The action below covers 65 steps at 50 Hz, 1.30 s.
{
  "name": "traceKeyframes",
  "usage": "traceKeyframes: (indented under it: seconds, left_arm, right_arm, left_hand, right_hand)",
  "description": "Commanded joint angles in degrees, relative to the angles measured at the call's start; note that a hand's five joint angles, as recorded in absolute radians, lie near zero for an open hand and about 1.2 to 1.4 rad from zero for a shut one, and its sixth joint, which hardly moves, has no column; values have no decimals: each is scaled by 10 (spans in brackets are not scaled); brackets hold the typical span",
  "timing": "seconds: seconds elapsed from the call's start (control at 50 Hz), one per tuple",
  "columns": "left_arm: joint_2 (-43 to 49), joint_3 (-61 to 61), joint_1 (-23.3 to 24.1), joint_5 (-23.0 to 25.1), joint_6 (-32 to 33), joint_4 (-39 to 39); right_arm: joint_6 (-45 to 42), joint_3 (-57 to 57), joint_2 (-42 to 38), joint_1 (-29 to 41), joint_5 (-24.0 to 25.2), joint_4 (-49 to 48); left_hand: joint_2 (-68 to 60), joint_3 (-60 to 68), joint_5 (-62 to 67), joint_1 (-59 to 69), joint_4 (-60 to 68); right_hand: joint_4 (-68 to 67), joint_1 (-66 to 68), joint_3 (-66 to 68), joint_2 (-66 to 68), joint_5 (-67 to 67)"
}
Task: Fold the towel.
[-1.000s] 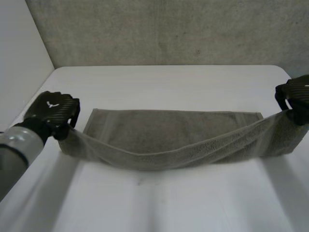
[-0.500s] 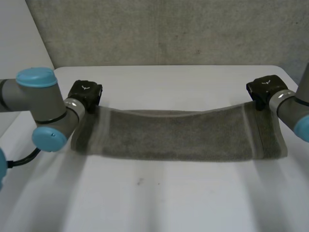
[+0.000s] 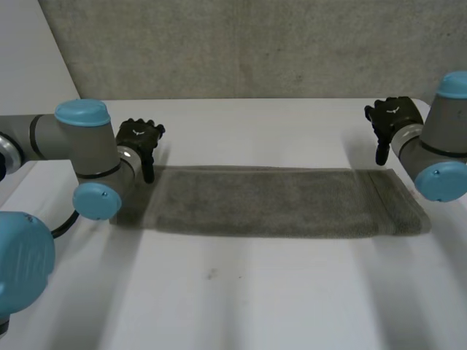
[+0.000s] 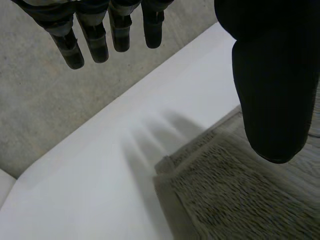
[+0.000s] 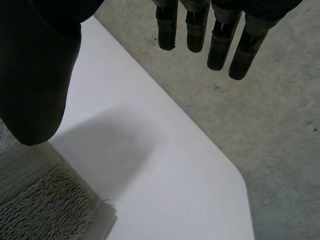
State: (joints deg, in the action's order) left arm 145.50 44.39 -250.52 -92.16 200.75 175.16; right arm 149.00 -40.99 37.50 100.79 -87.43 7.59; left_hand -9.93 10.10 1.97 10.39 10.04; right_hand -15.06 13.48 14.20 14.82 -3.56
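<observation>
The white table [image 3: 255,292] carries the grey towel [image 3: 277,204], a long flat strip lying crosswise before the arms. It seems doubled along its length, though the layers are hard to make out from above. The left hand [image 3: 139,137] hangs over the strip's far left corner and the right hand [image 3: 392,117] by its far right corner, each with fingers straight, apart from the thumb and grasping nothing.

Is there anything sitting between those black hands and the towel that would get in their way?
Nothing visible does. The left hand and the right hand hover open, each by a far corner of the towel, which lies flat on the white table. Only bare table shows around those corners.
</observation>
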Motion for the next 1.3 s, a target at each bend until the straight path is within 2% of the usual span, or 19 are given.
traceKeyframes:
  seconds: [0.02,0.06,0.08,0.18,0.34,0.44,0.6,0.74,0.78,0.8,0.82,0.84,0.86,0.88,1.08,1.22,1.3]
  left_arm:
    - [-72,100,2,-7,-25,-12]
    - [-122,175,2,-2,-43,-4]
    - [-123,176,2,-2,-43,-4]
    - [-216,318,2,0,-57,57]
    - [-300,447,2,21,-58,136]
    - [-315,478,1,33,-60,158]
    - [-312,480,2,34,-61,160]
    - [-312,482,2,34,-61,160]
    - [-312,482,1,34,-61,160]
    - [-312,482,1,34,-61,160]
    - [-312,482,1,34,-61,160]
    - [-312,482,1,34,-61,160]
    - [-312,482,1,34,-61,160]
    - [-312,482,1,34,-61,160]
    - [-312,482,1,34,-61,160]
    - [-312,482,-1,34,-61,159]
    - [-313,484,-1,34,-60,159]
  right_arm:
    - [0,-106,88,-5,8,0]
    - [0,-186,135,-5,16,-5]
    - [0,-186,135,-5,16,-5]
    - [0,-346,217,-7,59,-13]
    - [-3,-493,272,-44,73,-75]
    - [-7,-530,273,-58,73,-112]
    - [-11,-547,253,-84,75,-171]
    - [-29,-545,234,-102,75,-179]
    - [-42,-542,223,-107,75,-179]
    - [-42,-542,223,-107,75,-179]
    - [-47,-540,218,-109,75,-179]
    - [-50,-538,215,-112,75,-180]
    - [-50,-538,215,-112,75,-180]
    - [-53,-537,212,-116,75,-180]
    - [-61,-525,218,-174,71,-174]
    - [-121,-492,219,-253,70,-170]
    - [-144,-473,219,-274,68,-167]
  left_hand:
    - [-3,1,-18,-2,2]
    - [-3,1,-18,-2,2]
    - [-3,1,-18,-2,2]
    - [-1,-1,-19,-3,0]
    - [-1,-1,-19,-3,0]
    - [-1,-1,-19,-3,0]
    - [-1,-1,-19,-3,0]
    - [-1,-1,-19,-3,0]
    - [-1,-1,-19,-3,0]
    - [-1,-1,-19,-3,0]
    - [-1,-1,-19,-3,0]
    - [-1,-1,-19,-3,0]
    - [-1,-1,-19,-3,0]
    - [-1,-1,-19,-3,0]
    - [-1,-1,-19,-3,0]
    - [-1,-1,-19,-3,0]
    - [-1,-1,-19,-3,0]
  right_hand:
    - [51,-35,-42,-48,36]
    - [51,-35,-42,-48,36]
    - [51,-35,-42,-48,36]
    - [51,-35,-42,-48,36]
    - [33,-17,-24,-31,18]
    - [16,0,-8,-14,1]
    - [-86,102,95,89,-101]
    - [-187,203,196,190,-202]
    - [-278,293,286,280,-293]
    - [-278,294,287,281,-293]
    - [-348,364,357,351,-363]
    - [-475,491,484,478,-490]
    - [-477,493,485,479,-492]
    - [-627,642,635,629,-642]
    - [-649,665,658,652,-664]
    - [-649,665,658,652,-664]
    - [-649,665,658,652,-664]
